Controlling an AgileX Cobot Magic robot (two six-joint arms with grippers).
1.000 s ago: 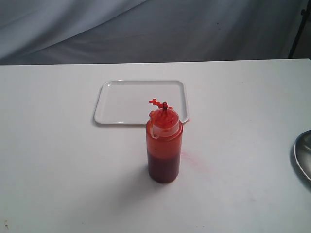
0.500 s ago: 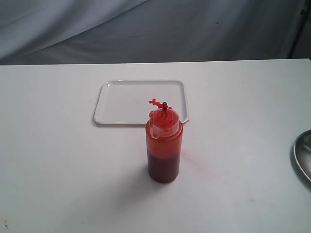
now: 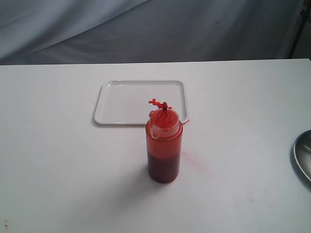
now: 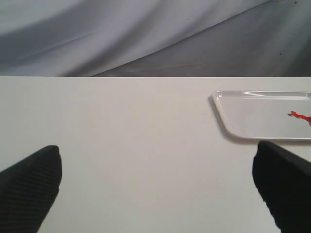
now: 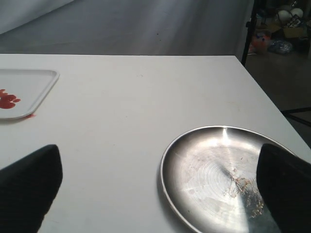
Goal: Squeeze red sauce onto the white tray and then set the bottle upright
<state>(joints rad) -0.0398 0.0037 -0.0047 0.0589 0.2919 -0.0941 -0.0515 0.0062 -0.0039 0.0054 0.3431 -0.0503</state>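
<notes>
- One bottle [image 3: 164, 145] stands upright on the white table [image 3: 58, 160], alone, with neither gripper touching it; dark red fills its lower part and its translucent wall above is stained orange-red.
- One pale cap hangs by its tether at the side of the domed top, and the nozzle points straight up.
- One white tray [image 3: 126, 99] lies flat just behind the bottle, whose base sits on the table clear of the tray's near right corner.
- One small squiggle of red sauce [image 3: 156, 102] sits on the tray near that corner, made up of a few joined blobs.
- One faint pink smear [image 3: 194, 158] marks the table just right of the bottle.
- One round metal dish [image 3: 303, 155] rests at the table's right edge, well apart from the tray and cut off by the frame; the right wrist view shows scuffs and specks inside it.
- Two grippers, both released: the left gripper [image 4: 155, 187] spreads its black fingers wide over bare table with nothing between them, and the right gripper [image 5: 155, 187] is spread just as wide and empty, one finger in front of the dish.
- Grey cloth [image 3: 155, 29] hangs behind the table.
</notes>
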